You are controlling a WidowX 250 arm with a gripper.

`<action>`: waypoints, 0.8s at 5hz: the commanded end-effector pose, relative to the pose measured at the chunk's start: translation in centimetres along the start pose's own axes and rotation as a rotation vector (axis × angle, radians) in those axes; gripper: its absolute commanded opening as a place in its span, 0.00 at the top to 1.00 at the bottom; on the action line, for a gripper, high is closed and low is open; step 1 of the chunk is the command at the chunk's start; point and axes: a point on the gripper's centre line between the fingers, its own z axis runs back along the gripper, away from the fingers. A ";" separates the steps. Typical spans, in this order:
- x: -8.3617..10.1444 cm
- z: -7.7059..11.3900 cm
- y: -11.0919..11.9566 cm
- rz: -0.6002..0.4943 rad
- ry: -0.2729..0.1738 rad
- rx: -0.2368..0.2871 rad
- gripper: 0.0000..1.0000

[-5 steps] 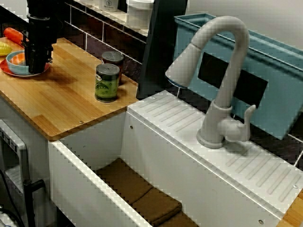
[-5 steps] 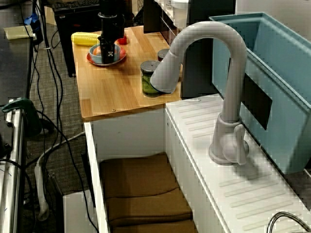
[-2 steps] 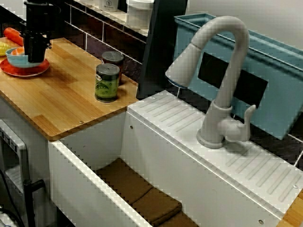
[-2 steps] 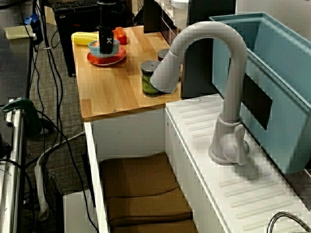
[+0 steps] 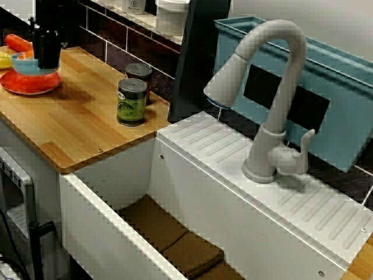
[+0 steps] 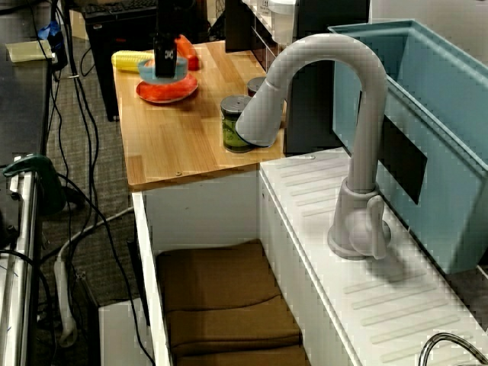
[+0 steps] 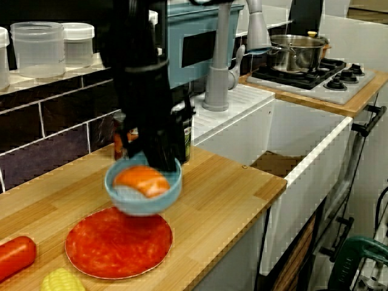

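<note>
**Low view from the counter's end: bowl hanging by one rim above the plate**

The wooden counter (image 7: pixel 230 182) is carrying the whole arrangement, with the sink (image 7: pixel 315 130) lying to its right. The gripper (image 7: pixel 154 160) is hanging upright over the counter's left part. Its fingers are clamping the far rim of the blue bowl (image 7: pixel 143 197). The bowl is hanging clear of the red plate (image 7: pixel 118 245), above the plate's far edge, and is carrying an orange piece of food (image 7: pixel 140 180).

Risk, as judged: the grip is taking only one side of the rim. Any tilt or jolt could be rolling the orange piece out over the near rim. The rim could also be slipping from the fingers, dropping the bowl onto the plate.

The bowl is sitting just below the fingertips, its body offset to the near side of the gripper. A green can (image 5: pixel 132 102) is standing to the right, apart from both. A carrot (image 7: pixel 15 257) and corn (image 7: pixel 60 282) are lying near-left of the plate, untouched.
</note>
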 end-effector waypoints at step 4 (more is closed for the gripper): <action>-2.8 -2.1 -6.9 -0.145 -0.016 0.101 1.00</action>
